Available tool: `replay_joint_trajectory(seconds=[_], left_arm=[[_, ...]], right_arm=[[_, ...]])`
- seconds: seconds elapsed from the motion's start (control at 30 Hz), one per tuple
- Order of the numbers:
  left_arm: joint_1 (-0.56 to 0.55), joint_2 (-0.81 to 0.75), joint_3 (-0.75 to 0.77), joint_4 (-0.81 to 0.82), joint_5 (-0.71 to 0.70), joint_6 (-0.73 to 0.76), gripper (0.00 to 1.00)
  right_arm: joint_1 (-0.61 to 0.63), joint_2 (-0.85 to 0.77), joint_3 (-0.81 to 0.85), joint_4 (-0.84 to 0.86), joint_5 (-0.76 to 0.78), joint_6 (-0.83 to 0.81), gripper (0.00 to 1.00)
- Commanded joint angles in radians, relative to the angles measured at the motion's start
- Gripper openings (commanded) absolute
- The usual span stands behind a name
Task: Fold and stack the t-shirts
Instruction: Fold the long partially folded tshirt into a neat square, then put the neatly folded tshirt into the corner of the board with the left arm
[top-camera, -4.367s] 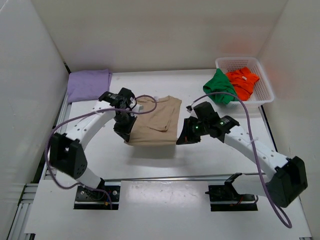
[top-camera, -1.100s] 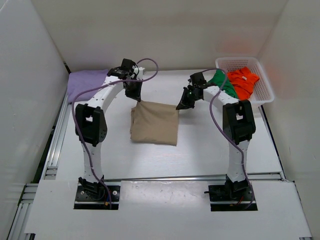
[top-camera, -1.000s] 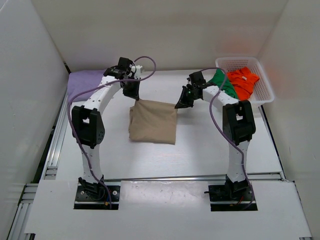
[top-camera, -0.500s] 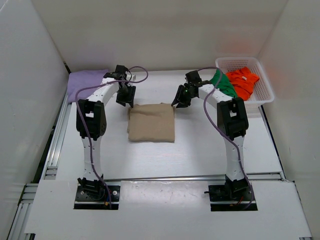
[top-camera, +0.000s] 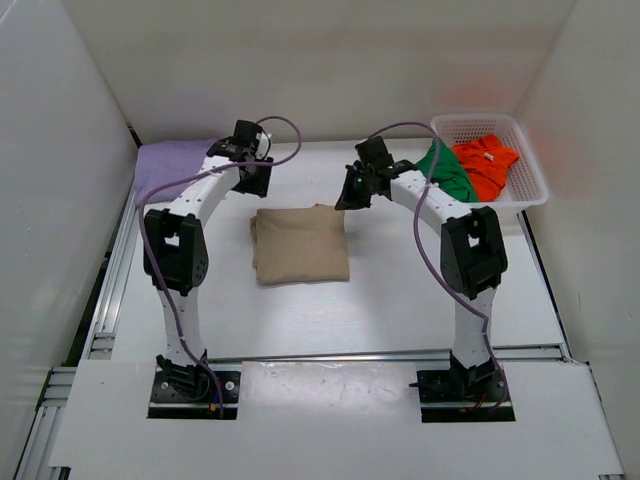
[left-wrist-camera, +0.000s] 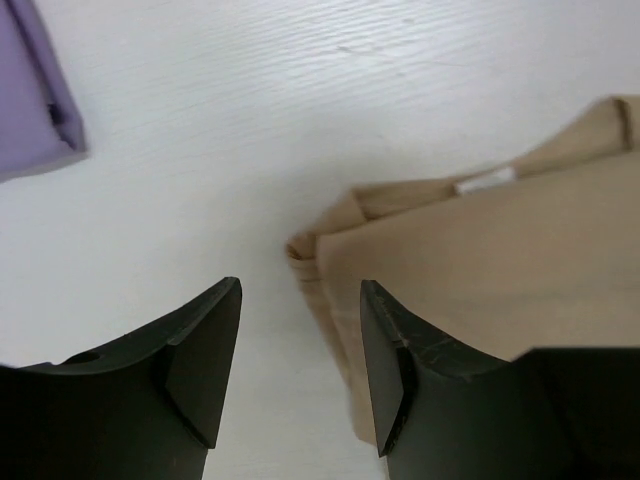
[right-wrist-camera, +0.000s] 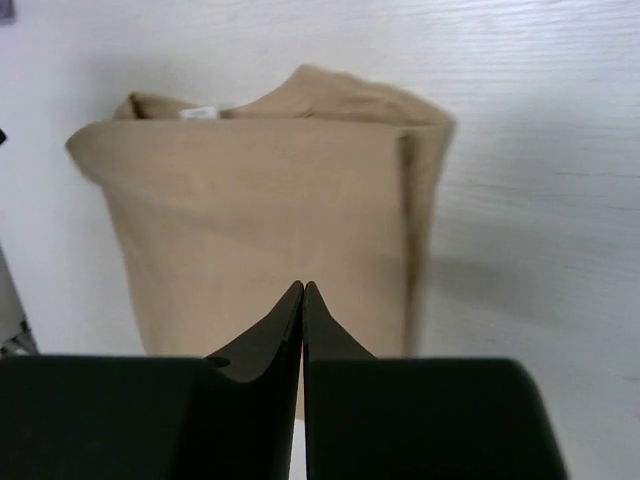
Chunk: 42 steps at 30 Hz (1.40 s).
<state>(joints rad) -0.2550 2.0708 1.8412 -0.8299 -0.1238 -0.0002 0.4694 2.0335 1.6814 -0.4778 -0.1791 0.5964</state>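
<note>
Left arm (top-camera: 203, 192): stretched far forward.
Left gripper (left-wrist-camera: 300, 293): parted, empty, above tan t-shirt (top-camera: 300, 246) corner.
Right arm (top-camera: 428, 203): likewise extended.
Right gripper (right-wrist-camera: 303, 289): pinched together, empty.

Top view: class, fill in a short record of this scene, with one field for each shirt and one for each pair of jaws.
tan shirt: folded, flat in the middle of the table, not held
purple shirt: folded, far left corner of the table
green shirt: crumpled, draped over the left rim of the basket
orange shirt: crumpled, inside the basket
left jaws: open, empty
right jaws: shut, empty
</note>
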Motion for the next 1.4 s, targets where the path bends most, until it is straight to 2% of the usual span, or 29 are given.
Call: replay_joint_trajectory(seconds=[0.0,0.1,0.17,0.23,0.43,0.67,0.8,0.87,0.9,1.0,1.1,1.23,1.37], left_arm=[[-0.055,-0.101,-0.059,0.038,0.03,0.0,0.62],[-0.055,-0.086,-0.137,0.038,0.14,0.0,0.59],[-0.055,-0.061,-0.158,0.038,0.141,0.0,0.55],[-0.046,-0.019,-0.158,0.038,0.141,0.0,0.55],[0.003,0.078,-0.051,0.029,0.13,0.0,0.55],[0.013,0.066,0.052,0.0,0.119,0.0,0.65],[0.032,-0.014,0.02,-0.011,0.11,0.0,0.72],[0.045,-0.078,-0.025,-0.011,0.145,0.0,0.82],[0.059,-0.095,-0.077,-0.029,0.17,0.0,0.86],[0.071,-0.107,-0.157,-0.086,0.289,0.0,1.0],[0.091,-0.107,-0.262,-0.117,0.375,0.0,1.0],[0.091,-0.097,-0.338,-0.042,0.43,0.0,1.0],[0.091,-0.04,-0.338,-0.032,0.467,0.0,1.0]], right_arm=[[0.009,0.063,0.043,0.008,-0.066,0.038,0.01],[0.009,0.131,0.079,0.008,-0.103,0.104,0.0],[0.009,0.171,0.09,0.008,-0.093,0.123,0.0],[0.009,0.18,0.116,0.008,-0.06,0.141,0.0],[0.0,0.232,0.146,-0.024,0.001,0.152,0.0],[0.0,0.189,0.146,-0.05,-0.01,0.123,0.0],[0.0,0.108,0.132,-0.05,-0.019,0.086,0.08],[0.0,0.053,0.108,-0.061,-0.019,0.066,0.16],[0.0,0.021,0.097,-0.07,-0.019,0.066,0.26],[0.0,-0.024,0.04,-0.094,-0.032,0.056,0.4],[0.0,-0.038,-0.018,-0.094,-0.054,0.046,0.48],[0.011,-0.026,-0.086,-0.094,-0.063,0.055,0.51],[0.02,-0.006,-0.112,-0.094,-0.063,0.065,0.51]])
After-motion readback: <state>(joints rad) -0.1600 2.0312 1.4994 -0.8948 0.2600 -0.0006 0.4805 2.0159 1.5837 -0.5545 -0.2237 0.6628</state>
